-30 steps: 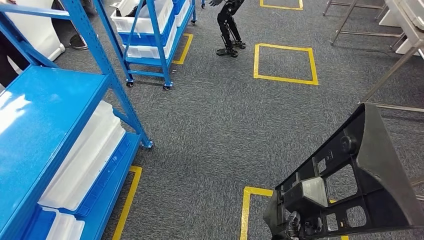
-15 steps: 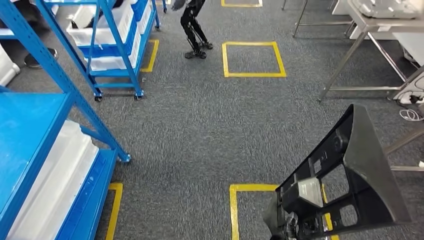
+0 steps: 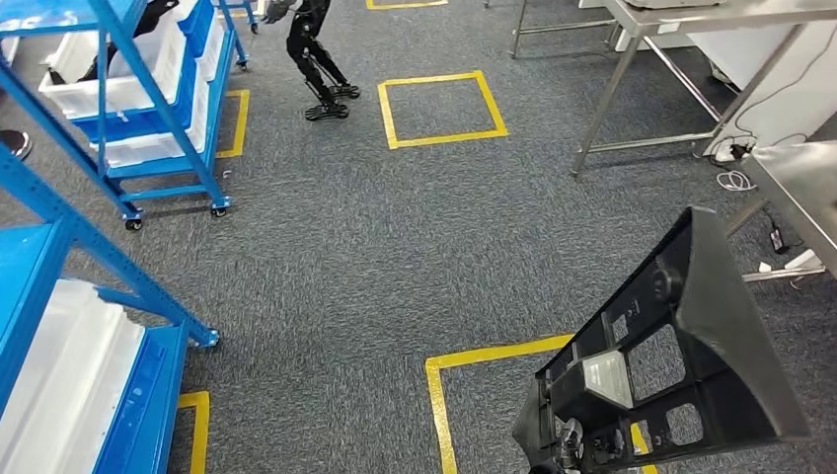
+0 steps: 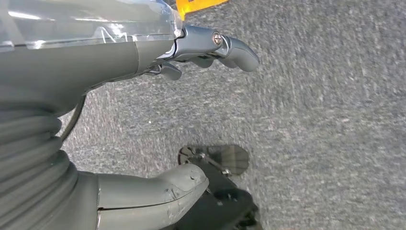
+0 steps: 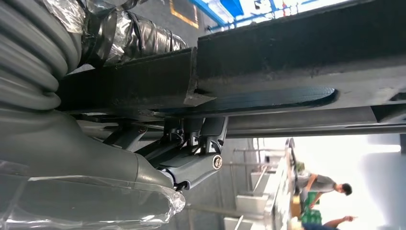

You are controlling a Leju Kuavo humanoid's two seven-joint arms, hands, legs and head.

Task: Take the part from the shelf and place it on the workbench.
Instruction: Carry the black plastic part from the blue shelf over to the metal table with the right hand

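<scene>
1. Currently the black part (image 3: 681,365), a long ribbed frame with open cut-outs, sits at about 5 o'clock in the head view, tilted so its far end rises toward 2 o'clock, held up above the grey carpet (image 3: 395,237).
2. The right hand (image 5: 186,153) is clamped on the part from underneath in the right wrist view, its dark fingers (image 5: 191,132) pressed against the part's (image 5: 287,57) black beam.
3. The left hand (image 4: 158,120) holds nothing: its fingers (image 4: 225,45) and thick thumb (image 4: 163,189) are well apart, with carpet between them.
4. A steel bench (image 3: 804,193) shows at 3 o'clock in the head view, its corner just beyond the part's raised end; the part is not on it.
5. Another steel bench (image 3: 681,20) stands at 1 o'clock, with white cables (image 3: 735,168) on the floor near its legs.
6. The blue shelf (image 3: 59,336) with white bins (image 3: 59,385) is at 8 o'clock, and a second wheeled blue rack (image 3: 148,109) of white bins at 10 o'clock.
7. Yellow tape squares mark the carpet: one (image 3: 439,109) at 12 o'clock, one (image 3: 464,385) at 6 o'clock partly under the part.
8. A dark humanoid robot (image 3: 316,59) stands at 11 o'clock beside the far square.
9. Two people (image 5: 325,184) appear far off in the right wrist view.
</scene>
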